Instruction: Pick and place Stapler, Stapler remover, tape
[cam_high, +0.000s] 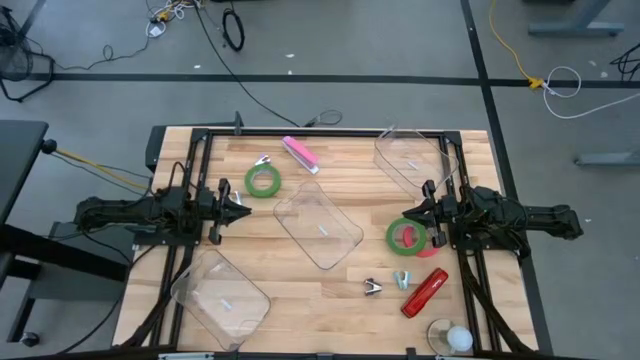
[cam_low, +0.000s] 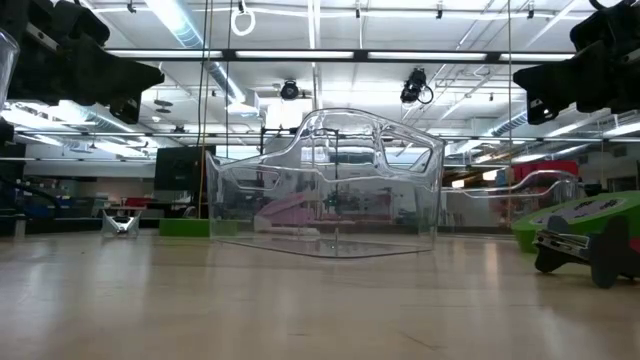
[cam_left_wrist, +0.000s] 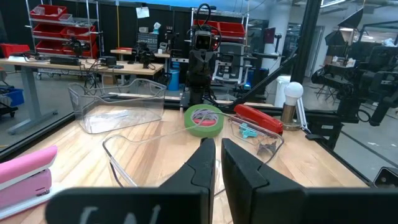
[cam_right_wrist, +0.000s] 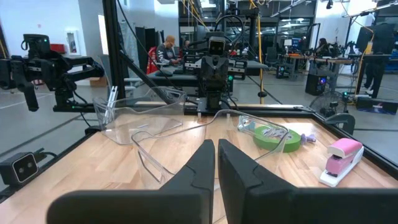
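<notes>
Tape: one green ring (cam_high: 263, 181) lies flat on the tabletop (cam_high: 340, 290) toward the far-left part, a small silver clip-like item (cam_high: 262, 160) just beside it on the far side. Second green ring (cam_high: 408, 237) lies near the right edge with a red-pink ring set inside or on it; can't tell which. It sits well below the tips of the right end effector (cam_high: 412, 216).

Staplers: pink stapler (cam_high: 299, 153) near the far edge, centre-left. Red stapler (cam_high: 424, 291) toward the near-right corner. Beside it a small teal item (cam_high: 401, 279) and a small metal claw-type piece (cam_high: 372, 287), poss. the remover; too small to confirm.

End effectors: left end effector (cam_high: 240, 211) near the left edge, fingers pressed together or nearly so per own wrist view, holding nothing, clear of the tape. Right end effector near the right edge, fingers likewise close together w/ a thin gap, holding nothing.

Containers: three clear plastic trays. Centre tray (cam_high: 318, 226) btwn the two end effectors, no contents visible. Near-left tray (cam_high: 220, 297) at the near-left corner, no contents visible. Far-right tray (cam_high: 411, 160) at the far-right corner, no contents visible.

Other: round item w/ white ball (cam_high: 452, 337) at the near edge, right side.
</notes>
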